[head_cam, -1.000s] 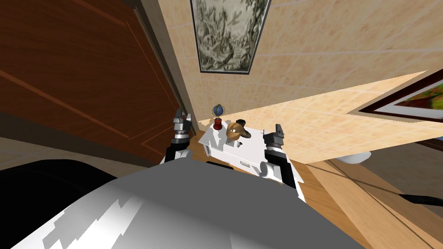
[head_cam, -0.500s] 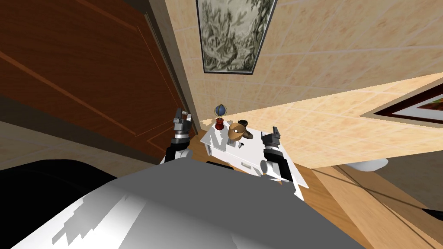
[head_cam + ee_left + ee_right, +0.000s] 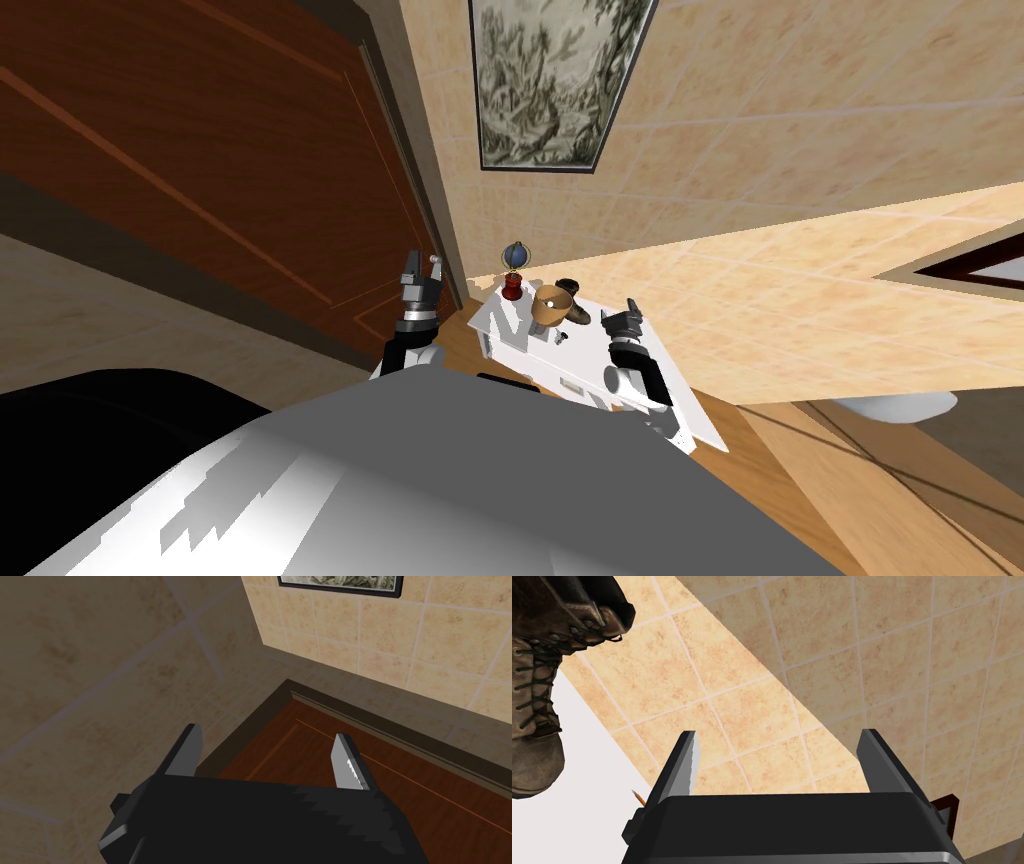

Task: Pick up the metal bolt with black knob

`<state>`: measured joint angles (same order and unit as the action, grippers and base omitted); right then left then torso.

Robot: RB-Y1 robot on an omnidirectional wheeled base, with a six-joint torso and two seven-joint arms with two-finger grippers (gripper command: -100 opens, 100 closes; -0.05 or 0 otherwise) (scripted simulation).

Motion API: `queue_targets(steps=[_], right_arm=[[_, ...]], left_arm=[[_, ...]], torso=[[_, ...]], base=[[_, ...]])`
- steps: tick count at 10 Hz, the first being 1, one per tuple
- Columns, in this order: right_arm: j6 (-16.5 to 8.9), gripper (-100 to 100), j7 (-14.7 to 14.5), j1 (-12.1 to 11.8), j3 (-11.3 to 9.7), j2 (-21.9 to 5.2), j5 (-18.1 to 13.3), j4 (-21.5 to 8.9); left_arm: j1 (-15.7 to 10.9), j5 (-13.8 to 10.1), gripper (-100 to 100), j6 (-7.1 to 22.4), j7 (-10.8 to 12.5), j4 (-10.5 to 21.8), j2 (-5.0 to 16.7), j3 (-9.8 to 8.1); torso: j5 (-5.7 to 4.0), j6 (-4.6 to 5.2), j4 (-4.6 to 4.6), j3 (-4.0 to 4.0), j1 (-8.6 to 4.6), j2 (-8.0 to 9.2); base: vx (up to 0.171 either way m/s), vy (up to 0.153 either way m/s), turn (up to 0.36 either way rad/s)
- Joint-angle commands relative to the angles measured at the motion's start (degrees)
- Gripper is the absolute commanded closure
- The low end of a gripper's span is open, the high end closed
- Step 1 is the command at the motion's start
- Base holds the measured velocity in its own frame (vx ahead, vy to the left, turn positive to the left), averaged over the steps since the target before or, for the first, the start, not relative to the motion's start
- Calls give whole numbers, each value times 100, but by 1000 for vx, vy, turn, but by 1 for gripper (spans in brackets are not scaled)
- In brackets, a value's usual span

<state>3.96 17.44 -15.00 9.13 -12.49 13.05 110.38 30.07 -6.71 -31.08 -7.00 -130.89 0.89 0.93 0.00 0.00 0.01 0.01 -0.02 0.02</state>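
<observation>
A small dark bolt (image 3: 561, 338) lies on the white cabinet top (image 3: 510, 322), just in front of a tan bowl-shaped thing (image 3: 550, 304) and a brown lace-up boot (image 3: 574, 305). My right gripper (image 3: 630, 310) hovers open over the cabinet's right part, a short way right of the bolt. In the right wrist view the gripper (image 3: 778, 735) has nothing between its fingers, with the boot (image 3: 534, 701) off to one side and the white top (image 3: 577, 811) under it. My left gripper (image 3: 420, 264) is raised by the brown door, open (image 3: 267, 733).
A small globe (image 3: 515, 257) on a red base stands at the cabinet's back corner. A brown door (image 3: 220, 180) is close on the left, tiled walls behind. A pencil tip (image 3: 638, 797) shows on the white top by the right hand. Wooden floor (image 3: 800, 470) lies to the right.
My head view has turned, sliding the room rightward. My right gripper has moved in toward the boot and bolt over the cabinet. The left arm has kept its place.
</observation>
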Motion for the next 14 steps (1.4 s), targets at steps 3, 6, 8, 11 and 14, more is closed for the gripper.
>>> queue_targets(steps=[3,6,8,11,14], right_arm=[[-303,-100,559,221,126,-131,157,-474],[-703,-100,1058,559,309,-327,374,-978],[-906,-100,1384,736,403,-430,485,-1347],[-1111,-100,1861,917,497,-535,596,-1811],[-1524,-100,2367,1291,686,-750,818,-2355]], left_arm=[[0,0,0,0,0,0,0,0],[1,0,0,0,0,0,0,0],[1,0,0,0,0,0,0,0],[0,0,0,0,0,0,0,0],[1,0,0,0,0,0,0,-1]], torso=[[0,0,0,0,-1,0],[0,4,0,1,-1,1],[0,4,0,0,-2,0],[0,1,0,0,-1,0],[0,5,0,0,0,0]], base=[[-10,-1,93],[-13,-1,108],[-12,-4,98],[-13,-2,95],[-13,0,111]])
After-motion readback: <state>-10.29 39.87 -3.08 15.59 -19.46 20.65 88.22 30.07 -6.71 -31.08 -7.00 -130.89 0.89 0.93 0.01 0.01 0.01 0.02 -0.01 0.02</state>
